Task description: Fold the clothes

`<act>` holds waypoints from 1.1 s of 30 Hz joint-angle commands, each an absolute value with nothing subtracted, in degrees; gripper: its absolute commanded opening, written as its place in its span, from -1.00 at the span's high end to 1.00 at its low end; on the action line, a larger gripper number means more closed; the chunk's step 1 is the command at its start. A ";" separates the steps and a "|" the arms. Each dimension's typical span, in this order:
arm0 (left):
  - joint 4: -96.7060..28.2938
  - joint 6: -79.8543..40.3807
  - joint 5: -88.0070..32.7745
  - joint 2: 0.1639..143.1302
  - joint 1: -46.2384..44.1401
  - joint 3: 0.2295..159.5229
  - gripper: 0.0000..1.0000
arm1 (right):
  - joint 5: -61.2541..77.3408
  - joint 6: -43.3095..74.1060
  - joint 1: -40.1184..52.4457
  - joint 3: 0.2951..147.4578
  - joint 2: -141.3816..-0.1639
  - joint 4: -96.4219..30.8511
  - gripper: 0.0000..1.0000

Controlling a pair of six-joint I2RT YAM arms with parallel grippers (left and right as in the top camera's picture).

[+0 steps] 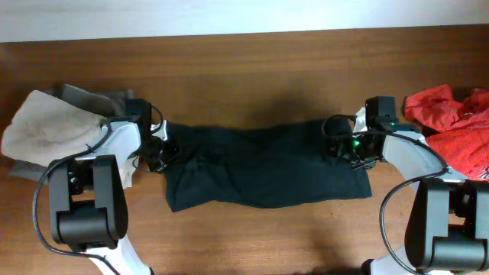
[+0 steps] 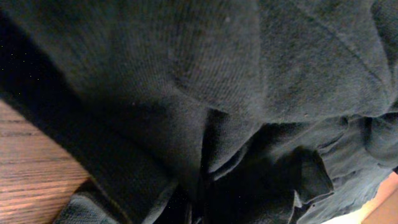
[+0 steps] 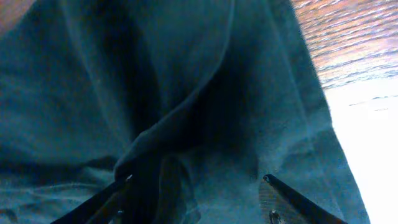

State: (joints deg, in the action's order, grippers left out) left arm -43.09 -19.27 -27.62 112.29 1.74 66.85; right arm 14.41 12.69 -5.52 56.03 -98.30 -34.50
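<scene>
Wood-grain table [image 1: 252, 69] bears a rumpled black T-shirt [image 1: 260, 176] (soft knit).

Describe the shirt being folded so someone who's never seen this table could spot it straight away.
On the wooden table, look at the middle. The black T-shirt lies there, wide and rumpled. It alone is dark: the left heap is beige and grey, the right heap bright red.

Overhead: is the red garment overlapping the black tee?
No, the red garment lies at the right edge of the table, apart from the black T-shirt at centre.
</scene>
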 commanded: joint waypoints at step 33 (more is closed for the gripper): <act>-43.81 -17.02 -25.80 113.12 2.15 66.48 0.94 | -0.54 14.04 -7.53 56.03 -96.90 -32.86 0.92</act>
